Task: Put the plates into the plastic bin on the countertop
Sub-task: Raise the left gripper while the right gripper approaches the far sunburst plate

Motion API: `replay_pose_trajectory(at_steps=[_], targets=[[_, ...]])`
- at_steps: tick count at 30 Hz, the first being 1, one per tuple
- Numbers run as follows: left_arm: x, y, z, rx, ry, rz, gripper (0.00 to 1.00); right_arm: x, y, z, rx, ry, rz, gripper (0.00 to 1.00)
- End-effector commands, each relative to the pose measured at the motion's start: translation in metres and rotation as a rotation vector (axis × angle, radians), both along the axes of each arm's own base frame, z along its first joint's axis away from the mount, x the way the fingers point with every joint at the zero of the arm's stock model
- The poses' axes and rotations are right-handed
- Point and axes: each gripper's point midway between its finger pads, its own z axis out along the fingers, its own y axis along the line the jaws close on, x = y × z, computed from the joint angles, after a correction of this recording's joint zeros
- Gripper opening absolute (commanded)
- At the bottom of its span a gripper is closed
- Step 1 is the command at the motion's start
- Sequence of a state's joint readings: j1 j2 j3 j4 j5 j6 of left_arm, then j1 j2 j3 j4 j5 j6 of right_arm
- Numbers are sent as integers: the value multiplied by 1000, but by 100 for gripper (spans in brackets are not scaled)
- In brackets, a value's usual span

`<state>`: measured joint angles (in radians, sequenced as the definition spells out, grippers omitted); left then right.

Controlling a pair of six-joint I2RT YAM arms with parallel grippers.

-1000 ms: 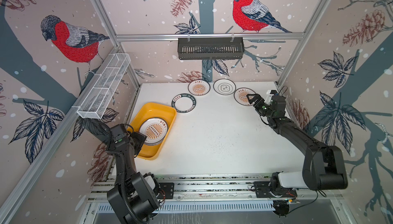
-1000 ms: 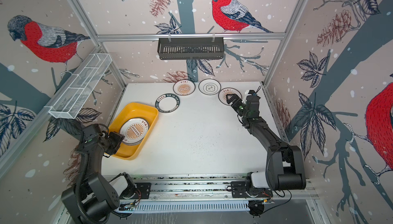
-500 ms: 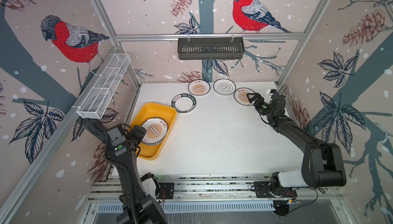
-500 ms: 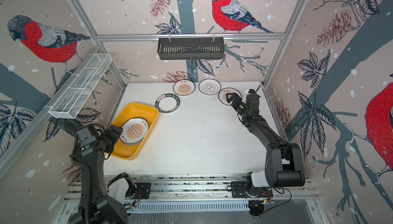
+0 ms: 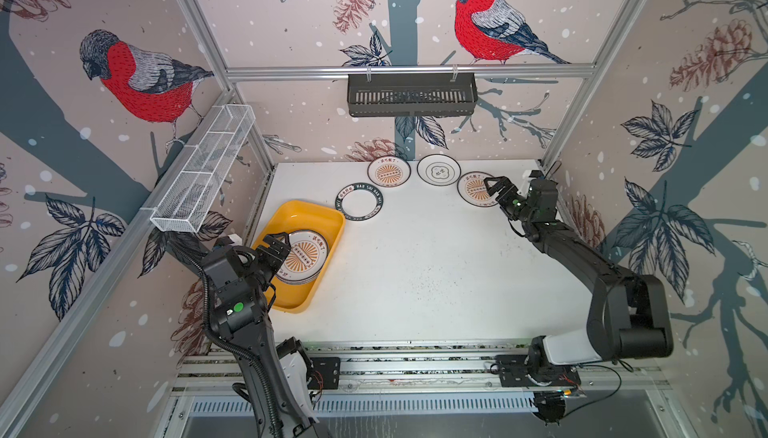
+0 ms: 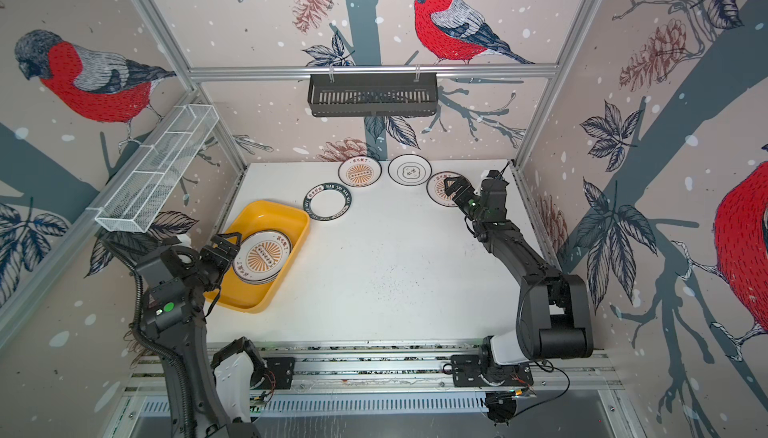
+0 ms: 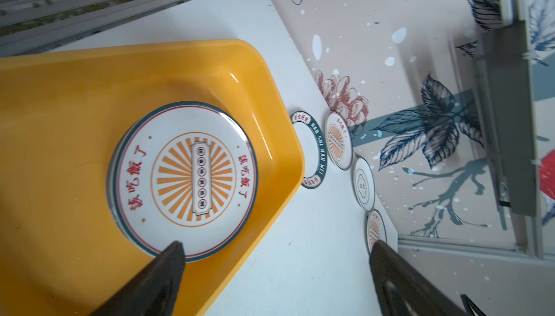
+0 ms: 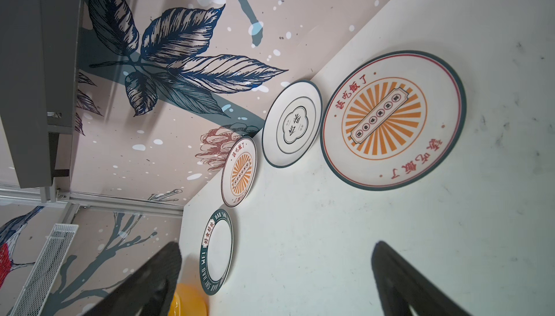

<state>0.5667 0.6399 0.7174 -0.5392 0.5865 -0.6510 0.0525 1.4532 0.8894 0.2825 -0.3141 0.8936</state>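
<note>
The yellow plastic bin sits at the left of the white countertop and holds a stack of plates with an orange sunburst one on top. My left gripper is open beside that stack, above the bin's left side, and holds nothing. A green-rimmed plate, a sunburst plate and a black-rimmed emblem plate lie towards the back. My right gripper hangs open and empty over another sunburst plate.
A black slatted basket hangs on the back rail. A white wire-mesh basket is fixed along the left wall. Aluminium rails run along the front edge, where both arm bases are mounted.
My left gripper opened, and its arm rose and drew back from low beside the bin. The sunburst plate stays on the stack. The right arm barely moved.
</note>
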Motion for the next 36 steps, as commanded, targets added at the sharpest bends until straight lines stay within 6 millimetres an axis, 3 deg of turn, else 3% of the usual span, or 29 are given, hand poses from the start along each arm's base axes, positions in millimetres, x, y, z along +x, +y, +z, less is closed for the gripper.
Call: replay_pose_trajectory(at_steps=[1, 5, 11, 20, 30, 36], targets=[[8, -22, 37, 24, -155, -124, 96, 3, -3, 3, -5, -3, -19, 99], [9, -52, 70, -1, -311, -240, 96, 4, -4, 4, -6, -3, -24, 100], [3, -73, 97, 25, -406, -321, 96, 2, -5, 5, -10, 1, -30, 100], [12, -101, 97, 38, -420, -440, 96, -2, -13, 0, -20, 17, -61, 100], [45, -174, 91, 99, -401, -650, 96, -8, -23, 4, -34, 14, -96, 99], [71, -202, 97, 67, -436, -766, 96, -18, -37, 1, -49, 25, -127, 99]])
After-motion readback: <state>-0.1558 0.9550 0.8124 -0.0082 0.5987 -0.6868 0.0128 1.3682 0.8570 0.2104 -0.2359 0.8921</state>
